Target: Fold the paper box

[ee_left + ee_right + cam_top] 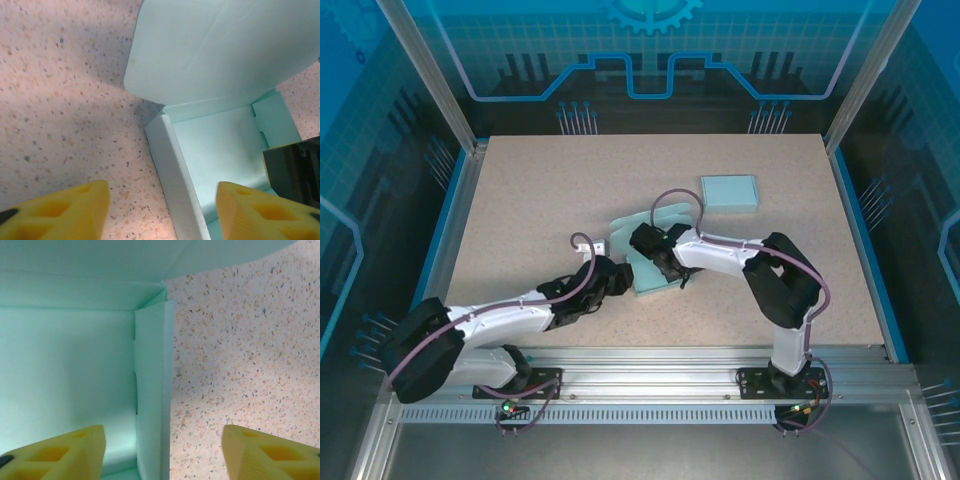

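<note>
Tabletop (520,200), grippers (161,200) (162,445) astride box (65,365) walls (agape)

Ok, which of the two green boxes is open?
The centre box, side walls raised, lid flap up; the back-right box lies shut and flat.

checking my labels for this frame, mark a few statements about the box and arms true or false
1. Both arms' jaws stand open. True.
2. The box sits at the table's far left corner. False: it sits near the middle, between the two arms.
3. A flat green piece lies apart from the box, farther back and to the right. True.
4. The box's side wall lies flat on the table. False: it stands upright.
</note>
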